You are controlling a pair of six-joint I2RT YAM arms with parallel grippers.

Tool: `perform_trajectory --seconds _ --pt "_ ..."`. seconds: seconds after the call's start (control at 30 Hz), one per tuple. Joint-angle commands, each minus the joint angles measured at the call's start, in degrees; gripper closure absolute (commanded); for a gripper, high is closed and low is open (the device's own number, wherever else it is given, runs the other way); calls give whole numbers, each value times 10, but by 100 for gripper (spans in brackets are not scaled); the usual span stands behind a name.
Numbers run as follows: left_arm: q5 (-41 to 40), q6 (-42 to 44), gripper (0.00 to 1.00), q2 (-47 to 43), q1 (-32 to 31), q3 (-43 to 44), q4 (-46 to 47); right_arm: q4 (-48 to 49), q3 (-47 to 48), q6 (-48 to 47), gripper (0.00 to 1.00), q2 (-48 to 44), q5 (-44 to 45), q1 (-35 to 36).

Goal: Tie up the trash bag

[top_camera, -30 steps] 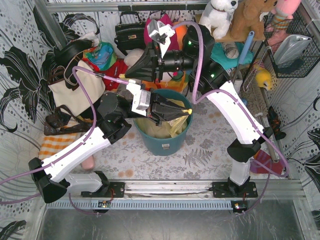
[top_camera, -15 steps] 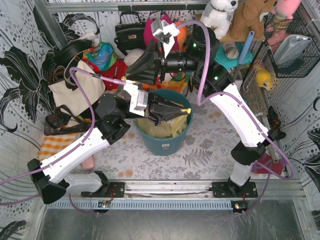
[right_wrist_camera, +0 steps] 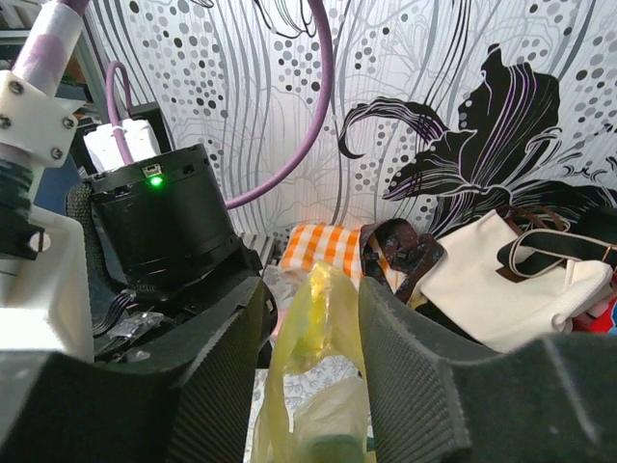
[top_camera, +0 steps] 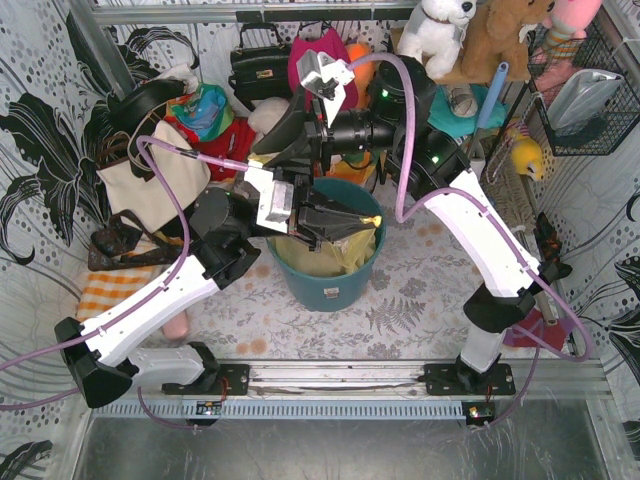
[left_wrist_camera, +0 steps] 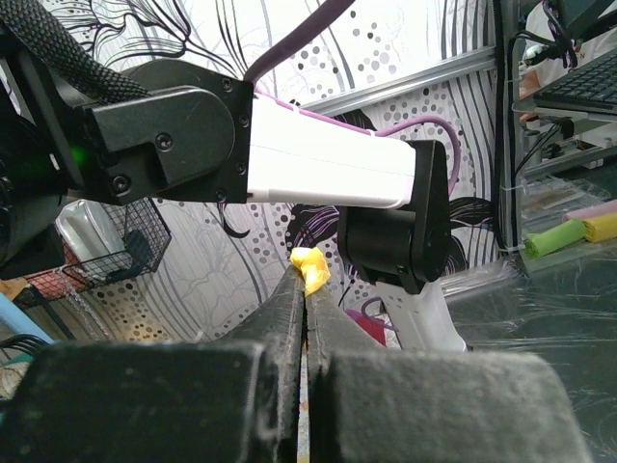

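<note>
The trash bag (top_camera: pixel 345 250), thin yellow-green plastic, sits in a round teal bin (top_camera: pixel 335 290) at the middle of the top view. My left gripper (top_camera: pixel 372 221) reaches over the bin from the left and is shut on a small yellow tip of the bag (left_wrist_camera: pixel 310 267), which pokes out past its pressed-together jaws (left_wrist_camera: pixel 306 285). My right gripper (top_camera: pixel 264 155) hangs above the bin's far left rim. In its wrist view its jaws stand open, and a loose upright flap of the bag (right_wrist_camera: pixel 323 323) rises between the ribbed fingers (right_wrist_camera: pixel 410 357) without being pinched.
A cream tote bag with black straps (top_camera: pixel 150 185) and an orange checked cloth (top_camera: pixel 108 295) lie left of the bin. A black handbag (top_camera: pixel 258 62), coloured cloths and plush toys (top_camera: pixel 440 28) crowd the back. A wire basket (top_camera: pixel 590 95) hangs at the right wall.
My right gripper has gone from shut to open, letting go of the bag's flap, and shifted slightly toward the front. The left gripper keeps its grip and has barely moved.
</note>
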Motion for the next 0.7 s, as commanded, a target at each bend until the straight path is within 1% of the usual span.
perform_trajectory --seconds 0.0,0.1,0.2,0.3,0.4,0.47,0.57,0.67 --pt "-4 -5 96 -5 -1 -2 25 -17 19 -26 61 5 16 6" --pt "-4 -5 96 -5 -1 -2 25 -13 18 -27 74 0 20 7" --pt "-4 -4 96 -3 -1 -1 26 -7 13 -29 90 -6 26 7" --pt "-5 -3 96 -2 -1 0 27 4 14 -25 100 -7 34 8" --pt "-14 1 96 2 -1 8 31 36 16 -6 100 -7 53 9" --pt "-23 16 96 8 -1 25 15 54 20 10 100 -7 67 9" --pt "-53 41 97 8 -1 41 3 66 20 24 100 -12 85 9" --pt "-82 60 97 2 -1 37 2 73 1 32 100 -25 98 9"
